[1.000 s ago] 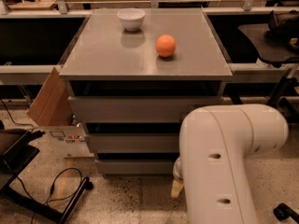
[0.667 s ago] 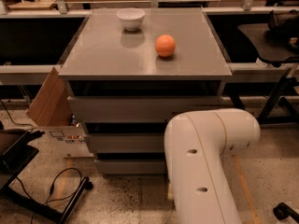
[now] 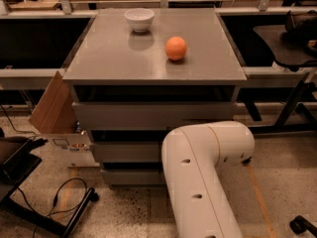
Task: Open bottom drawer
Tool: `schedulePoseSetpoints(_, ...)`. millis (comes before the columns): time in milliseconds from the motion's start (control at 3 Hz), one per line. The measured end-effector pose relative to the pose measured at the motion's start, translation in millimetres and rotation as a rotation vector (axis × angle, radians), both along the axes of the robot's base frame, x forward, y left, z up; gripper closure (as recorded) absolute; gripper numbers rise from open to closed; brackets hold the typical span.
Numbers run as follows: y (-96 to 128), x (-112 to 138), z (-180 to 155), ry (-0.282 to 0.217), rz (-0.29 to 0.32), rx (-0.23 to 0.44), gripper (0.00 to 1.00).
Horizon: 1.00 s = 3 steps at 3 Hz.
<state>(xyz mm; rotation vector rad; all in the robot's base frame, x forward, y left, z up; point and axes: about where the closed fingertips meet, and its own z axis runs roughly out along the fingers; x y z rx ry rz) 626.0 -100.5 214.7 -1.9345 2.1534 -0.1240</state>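
**Bottom drawer (image 3: 131,177): locating the front and setting up the pull**

The bottom drawer is the lowest of three grey fronts on the cabinet, just above the floor. It appears shut, roughly in line with the middle drawer (image 3: 129,151) above it. Only its left part shows. The white robot arm (image 3: 198,182) crosses in front of the right part.

The gripper's jaws are not visible. They lie somewhere behind or below the arm's elbow link, low beside the cabinet's right half, and it cannot be told whether they are apart or together.

Recommended procedure:

1. Confirm the target. The three fronts are alike, so select the lowest one, not the middle drawer or the top drawer (image 3: 148,115).
2. The front is flat with no handle. Hook its upper edge through the dark gap beneath the middle drawer.
3. Pull straight out, square to the cabinet face. A skewed pull is likely to bind the runners.
4. Keep the pull slow and even. An orange (image 3: 176,48) and a white bowl (image 3: 139,19) stand loose on the worktop (image 3: 109,63), and a jolt could roll the orange.
5. Keep the arm clear of the cardboard box (image 3: 52,105) at the cabinet's left.
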Motion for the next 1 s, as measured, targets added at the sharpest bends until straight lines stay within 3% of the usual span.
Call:
schedulePoseSetpoints(333, 13, 18, -23, -0.020, 0.029, -0.001, 0.00)
schedulePoseSetpoints(667, 14, 30, -36, -0.033, 0.019, -0.001, 0.00)
schedulePoseSetpoints(1000, 8, 48, -47, -0.049, -0.038, -0.003, 0.26)
